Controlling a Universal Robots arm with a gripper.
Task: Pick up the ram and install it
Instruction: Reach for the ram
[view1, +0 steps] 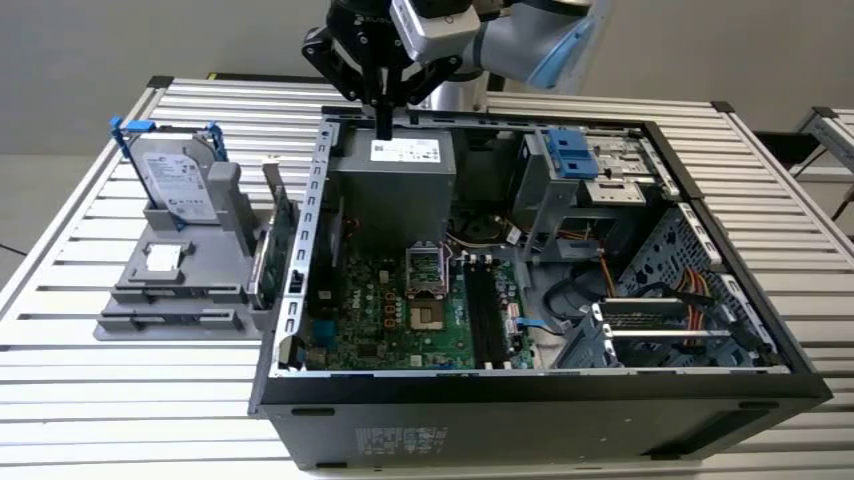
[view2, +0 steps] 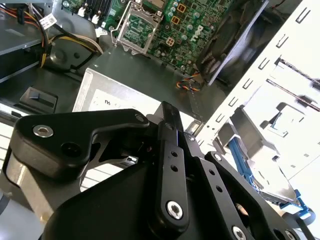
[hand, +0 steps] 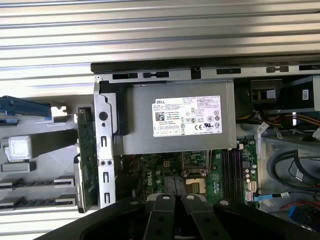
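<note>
1. Gripper (view1: 384, 128) hangs over the power supply (view1: 394, 175) at the back of the open case (view1: 561, 415) in the exterior view. Jaws are closed, nothing visible between them.
2. Ram (view1: 274, 190) stands on edge in the grey stand (view1: 174, 290) on the bench (view1: 134, 400), in the low slots in front of the hard drive (view1: 174, 175) (apart from the green card (view1: 267, 262)).
3. Its long axis runs square to the case wall. It sits well apart from the gripper.

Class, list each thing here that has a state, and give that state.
Black tower computer case: lying on its side, open.
Silver hard drive with blue brackets: upright in the grey holder.
Black end effector: shut, empty, above the grey power supply.
</note>
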